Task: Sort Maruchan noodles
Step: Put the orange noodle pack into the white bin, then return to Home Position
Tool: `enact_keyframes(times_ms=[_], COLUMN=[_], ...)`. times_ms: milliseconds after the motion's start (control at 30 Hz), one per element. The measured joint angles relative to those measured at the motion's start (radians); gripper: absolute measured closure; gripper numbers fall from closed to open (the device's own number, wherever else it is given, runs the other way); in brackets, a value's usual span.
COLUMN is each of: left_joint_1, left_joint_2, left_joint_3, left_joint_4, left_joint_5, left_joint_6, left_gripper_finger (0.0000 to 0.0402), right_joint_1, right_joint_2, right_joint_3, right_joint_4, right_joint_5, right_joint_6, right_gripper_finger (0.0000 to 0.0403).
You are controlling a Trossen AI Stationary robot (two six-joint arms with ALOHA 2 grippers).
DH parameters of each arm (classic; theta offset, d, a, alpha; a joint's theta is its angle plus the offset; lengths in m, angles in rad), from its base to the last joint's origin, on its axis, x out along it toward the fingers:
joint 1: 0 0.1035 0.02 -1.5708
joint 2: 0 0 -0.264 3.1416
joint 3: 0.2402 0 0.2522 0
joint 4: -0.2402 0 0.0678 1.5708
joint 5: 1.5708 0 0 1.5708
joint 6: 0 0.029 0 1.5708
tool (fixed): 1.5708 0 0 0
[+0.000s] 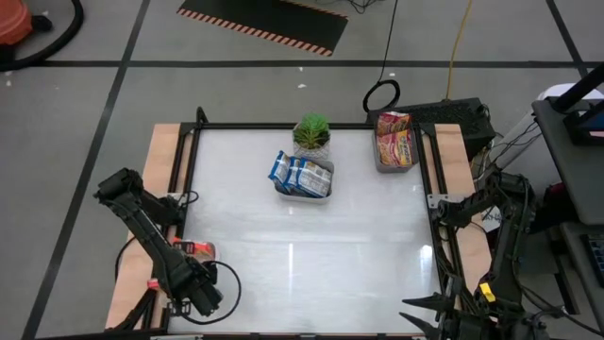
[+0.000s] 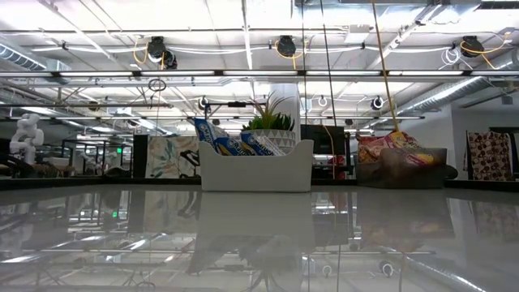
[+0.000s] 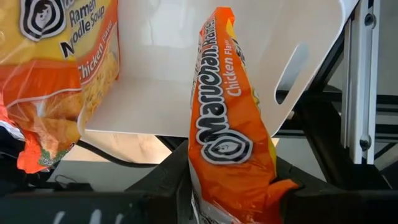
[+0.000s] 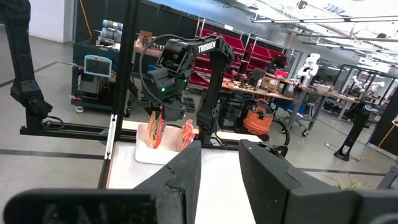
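High view: blue-white crinkly plastic noodle packets (image 1: 300, 174) fill a white tray at upper centre and pink-red and yellow ones (image 1: 394, 137) a grey tray at upper right, while the left gripper (image 1: 193, 274) sits at lower left and the right gripper (image 1: 444, 316), slightly parted and empty, at lower right. Left wrist view: the left claw's narrowly parted fingers pinch an orange, glossy, rectangular Maruchan packet (image 3: 231, 134) by its lower edge over a white plastic tray (image 3: 174, 56); it looks light, slippery and brittle inside, so a gentle hold near the crimped seam seems wise.

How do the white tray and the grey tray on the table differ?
The white tray holds blue-white packets and sits mid-table by the plant. The grey tray holds pink-red and yellow packets at the far right edge. Only the white tray holds just one packet colour.
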Motion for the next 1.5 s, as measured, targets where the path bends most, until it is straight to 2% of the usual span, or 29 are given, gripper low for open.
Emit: enact_keyframes(times_ms=[367, 533, 633, 800, 967, 1167, 1367, 1500], left_joint_1=[-0.003, -0.002, 0.000, 0.031, 0.052, 0.090, 0.172, 0.220], left_joint_2=[0.000, 0.000, 0.000, -0.001, -0.024, -0.083, -0.169, -0.228], left_joint_3=[-0.003, -0.003, -0.003, -0.003, -0.001, -0.001, -0.001, -0.001], left_joint_4=[0.048, 0.046, 0.048, 0.046, 0.001, -0.002, -0.002, 0.002], left_joint_5=[-0.053, -0.058, -0.018, 0.106, 0.116, -0.070, -0.240, -0.413], left_joint_6=[0.047, 0.024, -0.021, -0.124, -0.117, -0.018, 0.068, 0.155], left_gripper_finger=[0.0220, 0.0194, 0.0182, 0.0177, 0.0177, 0.0177, 0.0177, 0.0177], right_joint_1=[0.000, 0.000, 0.000, 0.000, -0.010, -0.030, -0.062, -0.084], right_joint_2=[0.000, 0.000, 0.000, 0.000, 0.000, -0.003, -0.035, -0.044], right_joint_3=[0.000, 0.000, 0.000, 0.000, 0.000, 0.000, 0.000, 0.000], right_joint_4=[-0.001, -0.001, -0.003, -0.032, -0.063, -0.046, -0.048, -0.050], right_joint_5=[0.000, 0.000, 0.000, 0.000, 0.000, 0.000, 0.001, 0.001], right_joint_6=[0.009, 0.011, 0.011, 0.007, -0.063, -0.208, -0.269, -0.315], right_gripper_finger=[0.0300, 0.0300, 0.0300, 0.0300, 0.0300, 0.0322, 0.0393, 0.0393])
